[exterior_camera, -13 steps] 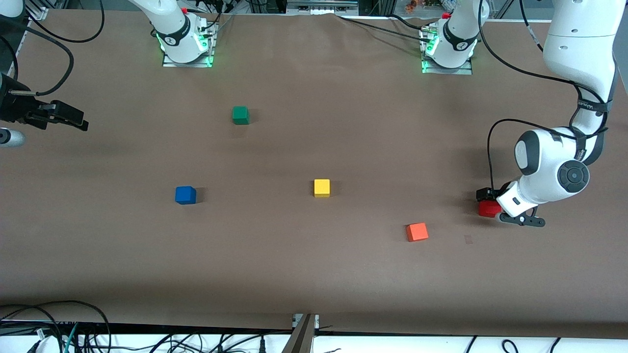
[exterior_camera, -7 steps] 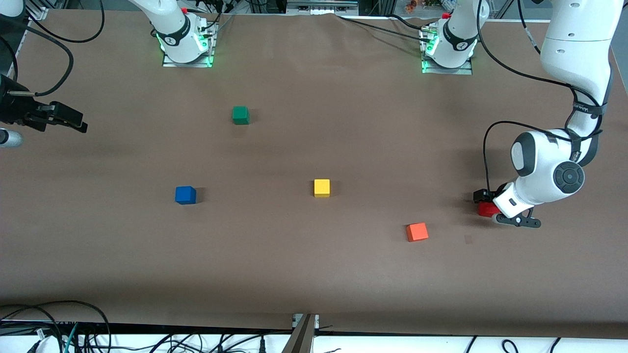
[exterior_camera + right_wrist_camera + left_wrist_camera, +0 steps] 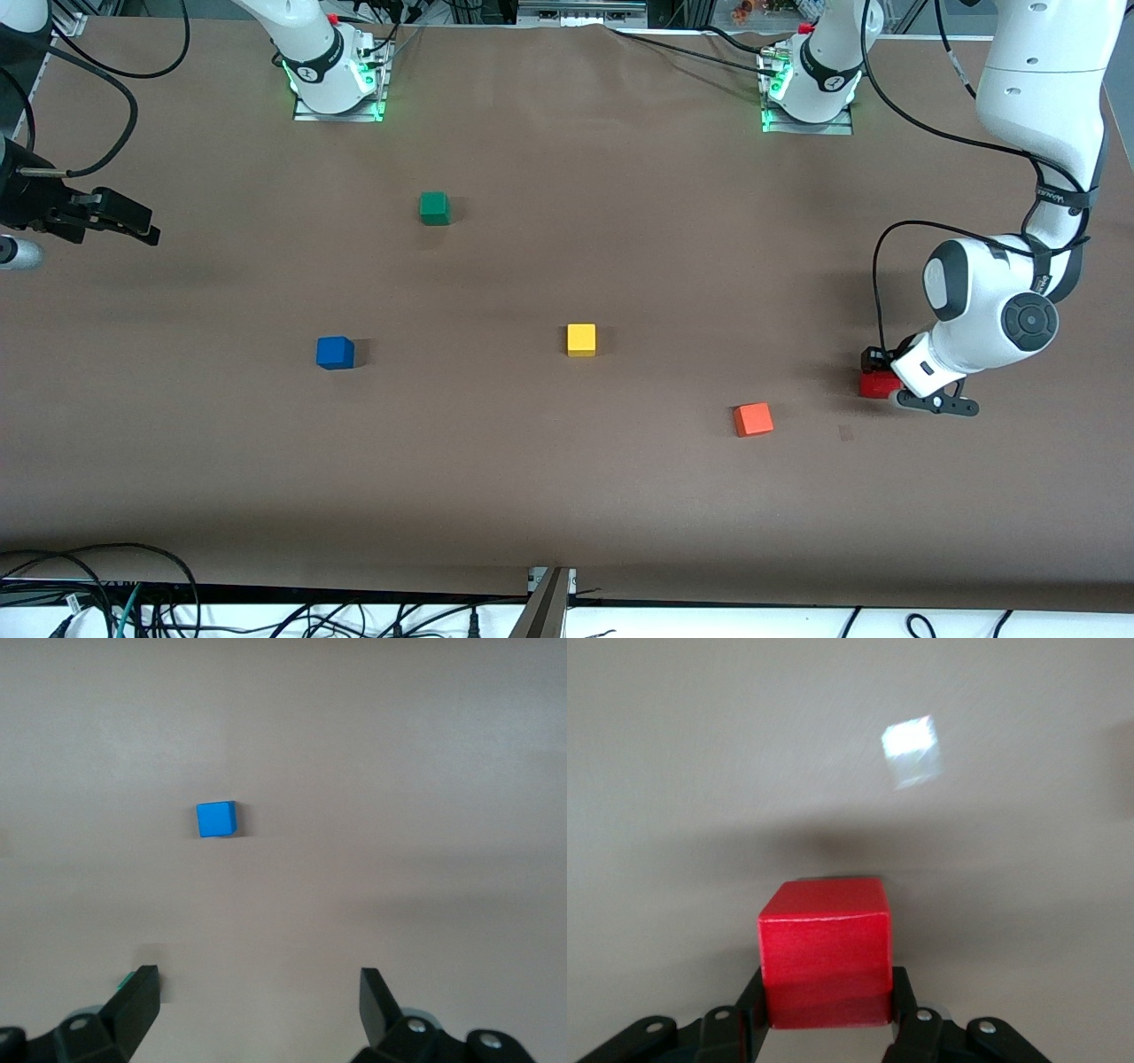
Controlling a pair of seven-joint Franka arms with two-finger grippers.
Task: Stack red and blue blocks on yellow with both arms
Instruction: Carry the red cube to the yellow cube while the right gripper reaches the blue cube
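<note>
Gripping the red block point(image 3: 824, 948), our left gripper point(image 3: 826, 1023) sits toward its table end from the yellow cube point(image 3: 581, 339); only the wrist view shows the clamp. Our right gripper point(image 3: 257, 1001) waits, fingers apart.

Left gripper point(image 3: 826, 1020): low in frame, black fingers point(image 3: 914, 1028) spread either side of the cube.
Red block point(image 3: 825, 950): sitting right between the fingers, flanks touching or nearly touching both; contact hard to judge.
Table point(image 3: 700, 771): plain brownish surface, soft shadow just ahead of the cube.
Light patch point(image 3: 912, 750): bright squarish glare farther out ahead of the fingertips.
</note>
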